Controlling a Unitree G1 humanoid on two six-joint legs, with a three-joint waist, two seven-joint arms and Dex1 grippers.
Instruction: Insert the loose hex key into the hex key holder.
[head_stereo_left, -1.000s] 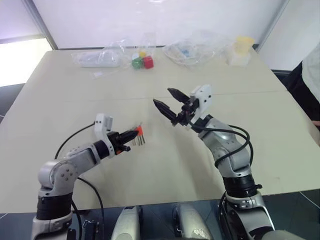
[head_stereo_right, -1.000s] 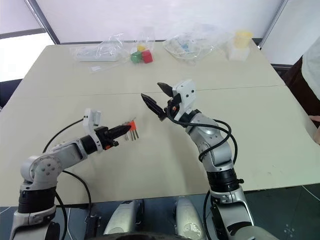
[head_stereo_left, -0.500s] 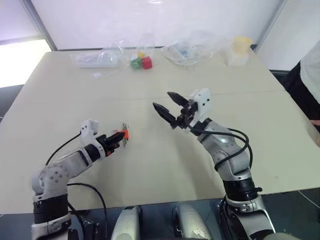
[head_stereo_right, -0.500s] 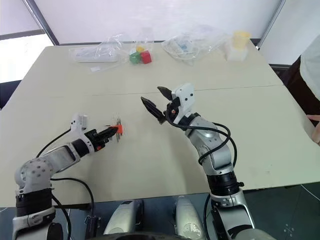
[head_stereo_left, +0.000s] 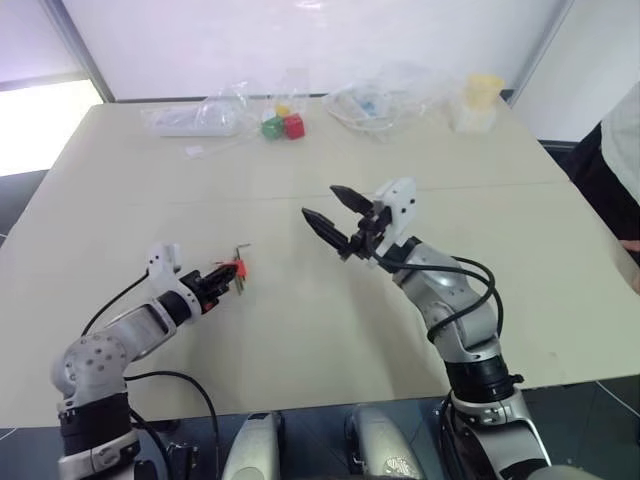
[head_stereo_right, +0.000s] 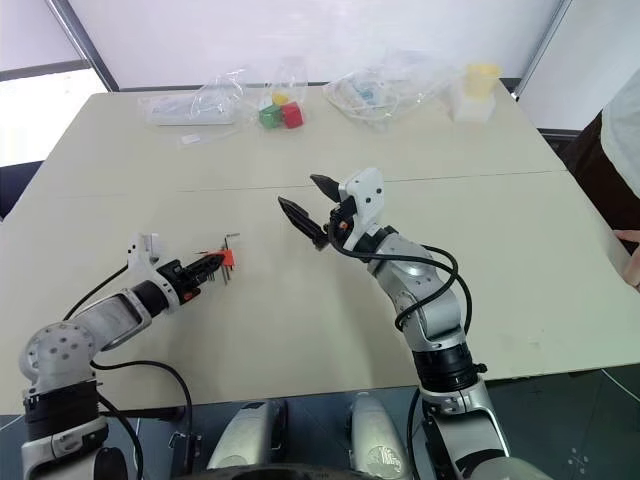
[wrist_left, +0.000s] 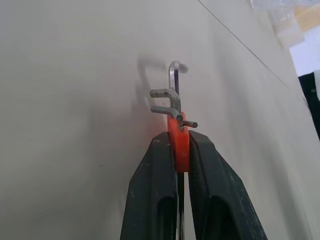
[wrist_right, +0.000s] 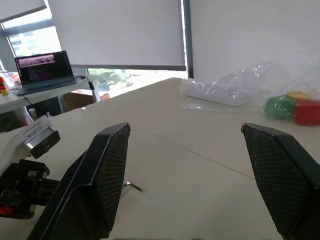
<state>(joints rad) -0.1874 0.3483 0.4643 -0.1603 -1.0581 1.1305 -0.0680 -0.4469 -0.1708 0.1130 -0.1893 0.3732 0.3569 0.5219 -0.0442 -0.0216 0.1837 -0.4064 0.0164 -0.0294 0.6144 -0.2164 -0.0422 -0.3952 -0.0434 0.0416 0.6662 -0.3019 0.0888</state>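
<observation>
My left gripper is shut on the hex key holder, a small orange-red block held just above the table at my left. Short grey keys stick out of the block. A longer, thin L-shaped hex key also runs through the holder, its bent end above the block. My right gripper hangs raised over the middle of the table, open, with nothing between its fingers. It is well apart from the holder, which lies to its left.
Red and green cubes sit among clear plastic bags along the far edge, with a yellow-topped container at the far right. A person stands past the table's right side.
My left gripper has carried the holder to the left and lower toward the tabletop, rolling as it went. The right gripper has stayed in place, open.
</observation>
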